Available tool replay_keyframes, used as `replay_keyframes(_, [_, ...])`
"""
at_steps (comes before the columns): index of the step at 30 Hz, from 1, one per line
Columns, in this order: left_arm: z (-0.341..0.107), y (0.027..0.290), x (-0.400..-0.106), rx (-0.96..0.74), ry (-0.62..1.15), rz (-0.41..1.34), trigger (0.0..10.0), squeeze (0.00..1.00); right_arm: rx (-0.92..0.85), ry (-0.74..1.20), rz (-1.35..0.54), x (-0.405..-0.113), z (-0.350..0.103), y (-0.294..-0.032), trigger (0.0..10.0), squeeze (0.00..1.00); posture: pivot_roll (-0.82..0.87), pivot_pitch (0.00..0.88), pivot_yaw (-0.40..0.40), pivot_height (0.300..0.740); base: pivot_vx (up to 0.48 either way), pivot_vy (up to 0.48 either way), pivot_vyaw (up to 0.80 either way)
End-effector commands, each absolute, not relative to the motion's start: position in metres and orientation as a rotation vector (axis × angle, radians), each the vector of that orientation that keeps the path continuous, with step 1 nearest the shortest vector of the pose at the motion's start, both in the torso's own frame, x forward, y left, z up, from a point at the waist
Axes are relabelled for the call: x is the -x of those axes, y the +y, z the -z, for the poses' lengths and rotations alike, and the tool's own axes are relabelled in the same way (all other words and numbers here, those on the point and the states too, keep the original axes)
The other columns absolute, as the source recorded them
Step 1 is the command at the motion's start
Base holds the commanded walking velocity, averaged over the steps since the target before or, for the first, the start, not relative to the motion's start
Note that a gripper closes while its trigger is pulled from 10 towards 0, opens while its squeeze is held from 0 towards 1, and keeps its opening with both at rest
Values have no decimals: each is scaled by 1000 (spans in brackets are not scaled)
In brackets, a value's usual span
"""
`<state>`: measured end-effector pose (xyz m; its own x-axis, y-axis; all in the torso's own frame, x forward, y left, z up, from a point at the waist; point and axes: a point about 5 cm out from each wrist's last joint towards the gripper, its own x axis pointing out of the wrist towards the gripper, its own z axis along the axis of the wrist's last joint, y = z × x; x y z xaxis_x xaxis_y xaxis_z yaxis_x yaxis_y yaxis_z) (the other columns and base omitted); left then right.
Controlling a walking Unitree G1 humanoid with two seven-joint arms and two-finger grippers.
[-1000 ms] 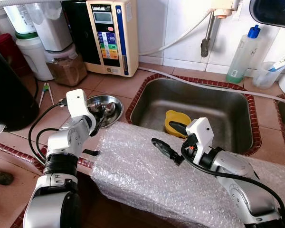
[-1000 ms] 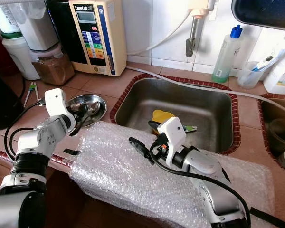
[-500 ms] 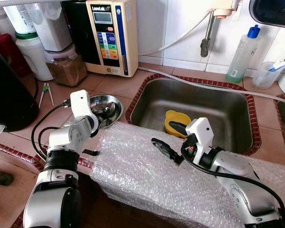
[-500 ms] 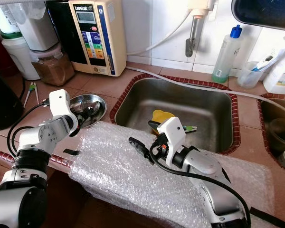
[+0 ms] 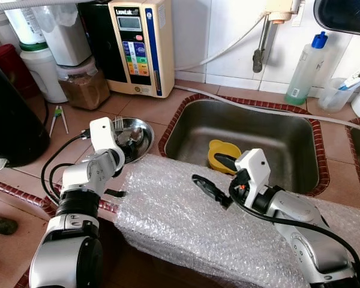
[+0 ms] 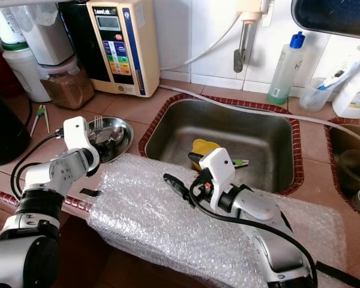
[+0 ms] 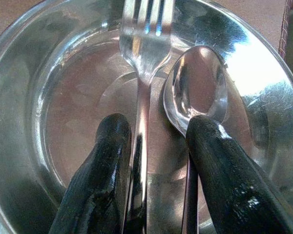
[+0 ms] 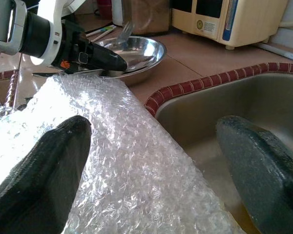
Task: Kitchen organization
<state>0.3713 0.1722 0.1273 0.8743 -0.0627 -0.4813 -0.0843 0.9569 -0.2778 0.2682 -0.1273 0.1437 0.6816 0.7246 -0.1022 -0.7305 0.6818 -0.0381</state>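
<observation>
A steel bowl (image 5: 145, 133) sits on the tiled counter left of the sink (image 5: 252, 129). My left gripper (image 7: 156, 129) reaches into the steel bowl (image 7: 19, 73), open around a fork (image 7: 144, 58) and a spoon (image 7: 195, 87) whose handles run between its fingers. The fork's tines (image 5: 117, 123) stick up over the bowl's far rim. My right gripper (image 5: 207, 169) hangs open above a sheet of bubble wrap (image 5: 180, 222) on the counter's front edge. One of its fingers (image 8: 49, 161) is over the wrap, the other (image 8: 263, 161) over the sink.
A yellow cup (image 5: 225, 150) lies in the sink. A cream water machine (image 5: 138, 45), a jar of brown powder (image 5: 84, 84) and a black appliance (image 5: 9, 114) line the back left. A faucet (image 5: 261, 51) and a soap bottle (image 5: 306, 69) stand behind the sink.
My left gripper has shifted further into the bowl, and the fork's tines now show above the rim. The right arm has stayed put.
</observation>
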Motion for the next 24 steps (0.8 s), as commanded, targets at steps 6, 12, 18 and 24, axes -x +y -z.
replay_keyframes(6, [-112,178,-365,313,562,-32,0,0,96,67,-833,-269,-148,-124,10000,0,-222,10,98,740,0,0,0])
replay_keyframes(12, [-111,179,-365,317,558,-43,0,0,97,66,-829,-269,-148,-124,10000,0,-221,11,97,740,0,0,0])
replay_keyframes(18, [-112,182,-366,318,544,-59,0,0,98,64,-820,-270,-147,-125,10000,0,-220,12,97,740,0,0,0])
replay_keyframes(24, [-115,185,-367,317,528,-74,0,0,98,62,-814,-271,-147,-126,10000,0,-220,10,97,740,0,0,0])
